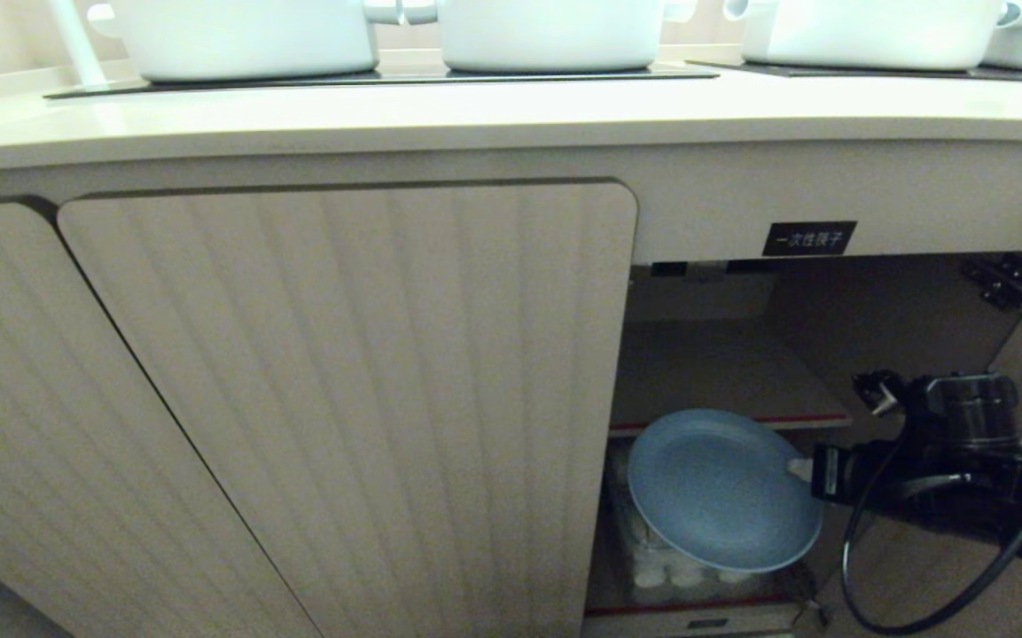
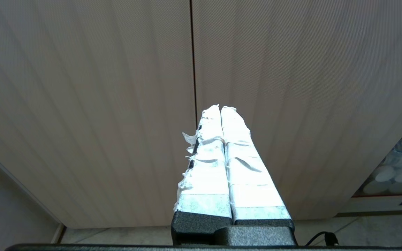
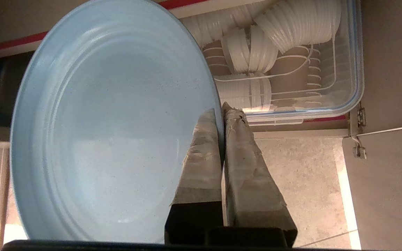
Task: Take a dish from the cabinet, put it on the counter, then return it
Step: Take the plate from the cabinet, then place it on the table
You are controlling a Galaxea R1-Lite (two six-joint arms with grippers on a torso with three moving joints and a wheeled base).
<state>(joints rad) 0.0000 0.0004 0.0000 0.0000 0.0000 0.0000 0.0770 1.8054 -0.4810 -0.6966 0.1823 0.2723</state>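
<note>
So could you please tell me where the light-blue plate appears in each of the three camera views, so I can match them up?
Head view: the light-blue plate is at lower right, in the open cabinet mouth, tilted, its rim pinched by the right gripper.
Left wrist view: not in it; only the closed left gripper facing ribbed doors.
Right wrist view: the plate fills the left and centre.
Shared landmark: the clear tub of white lids.

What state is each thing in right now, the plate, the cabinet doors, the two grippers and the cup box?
Dish: tilted, off the shelf, pinched at its rim.
Right gripper: shut on the dish.
Left gripper: shut, empty, before the closed doors.
Cabinet: left doors closed, right side open.
Clear box: lidless, holding cups.
</note>
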